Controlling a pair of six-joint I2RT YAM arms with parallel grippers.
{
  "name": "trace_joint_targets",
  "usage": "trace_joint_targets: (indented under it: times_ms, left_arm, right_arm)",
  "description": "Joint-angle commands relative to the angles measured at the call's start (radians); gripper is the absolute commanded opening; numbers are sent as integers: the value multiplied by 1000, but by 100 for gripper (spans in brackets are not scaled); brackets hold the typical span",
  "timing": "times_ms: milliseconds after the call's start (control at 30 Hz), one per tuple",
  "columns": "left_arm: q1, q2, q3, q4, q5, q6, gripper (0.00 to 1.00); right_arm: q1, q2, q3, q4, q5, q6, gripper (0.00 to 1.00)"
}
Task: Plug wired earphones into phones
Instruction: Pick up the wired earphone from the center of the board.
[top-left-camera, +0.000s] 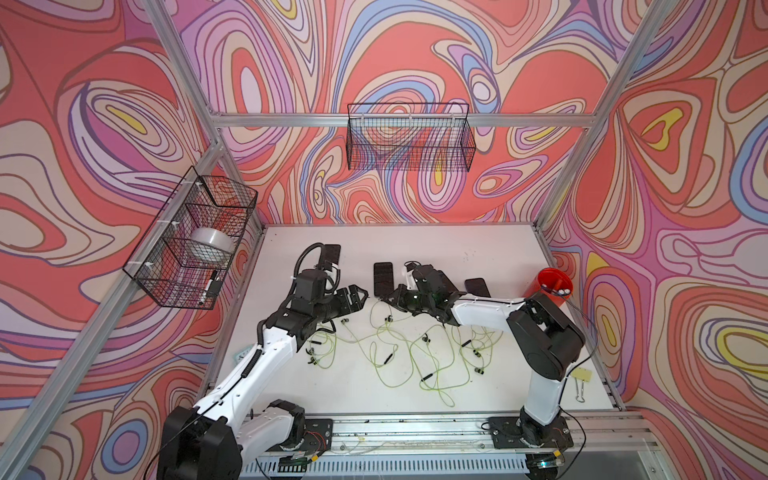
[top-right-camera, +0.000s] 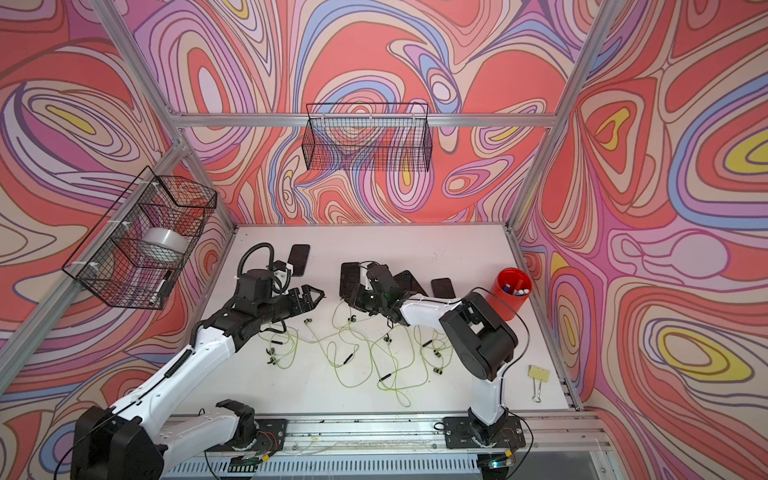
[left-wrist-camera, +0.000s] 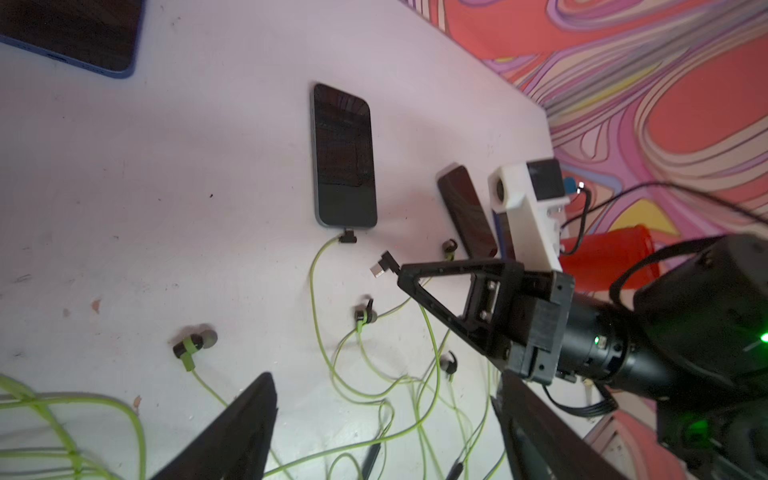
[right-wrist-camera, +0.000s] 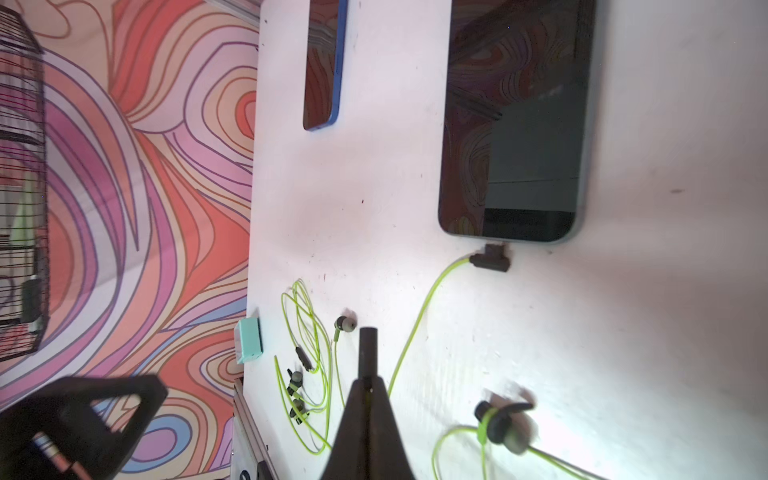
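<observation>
Right claw (right-wrist-camera: 368, 345) around earphone plug (left-wrist-camera: 380, 268)

Left end effector (top-left-camera: 361, 299) spread wide, right end effector (left-wrist-camera: 400, 277) clamped, pointed toward each other (tips near)

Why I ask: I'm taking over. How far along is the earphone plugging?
Done: the first plug sits in a phone. In hand: the right gripper pinches a second plug; the left gripper is open, empty. Left: inserting it; the blue-edged phone shows no cord; other ports hidden.
</observation>
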Motion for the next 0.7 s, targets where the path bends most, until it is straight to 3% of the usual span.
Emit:
trace_joint_targets:
  times_ms: [0,167,367,667]
  left_arm:
    - [12,55,-38,215,185,-219,86]
    - [13,154,-141,594,249,-472,65]
    - [13,202,-148,668,260,-467,40]
    - [12,232,-154,703,262,-457,28]
  right_arm:
    - [-20,-60,-53,92,-84,-40,0]
    - [-21,-98,-114,246,-120,41,0]
    - [-18,-100,-171,431,-153,151,0]
    - [-10,-26,-180,611,-163,259,0]
